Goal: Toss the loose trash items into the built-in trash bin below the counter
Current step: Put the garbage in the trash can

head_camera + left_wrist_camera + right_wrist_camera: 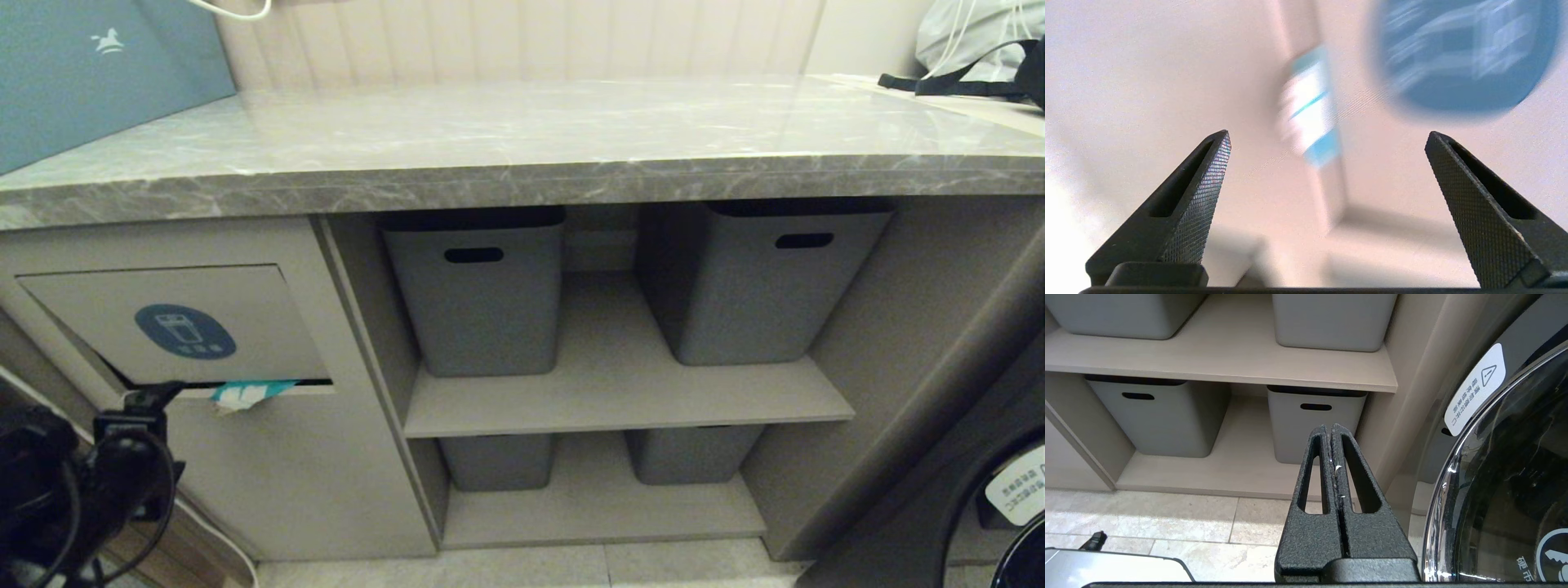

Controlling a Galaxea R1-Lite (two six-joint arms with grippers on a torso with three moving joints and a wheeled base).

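Fingers (1210, 179) on the left gripper (1327, 139) are spread wide and empty; the packet (243, 394) pokes from the flap (175, 322) slot just right of them.

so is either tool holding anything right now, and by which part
Nothing is held. The left tool is open and empty before the bin flap, where a teal packet sticks out. The right tool is shut on nothing.

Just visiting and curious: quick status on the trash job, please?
Left gripper open, empty, facing the bin flap. Right gripper shut, parked low by the shelves. Teal packet caught under the flap's lower edge, half sticking out. Nothing else in the way.
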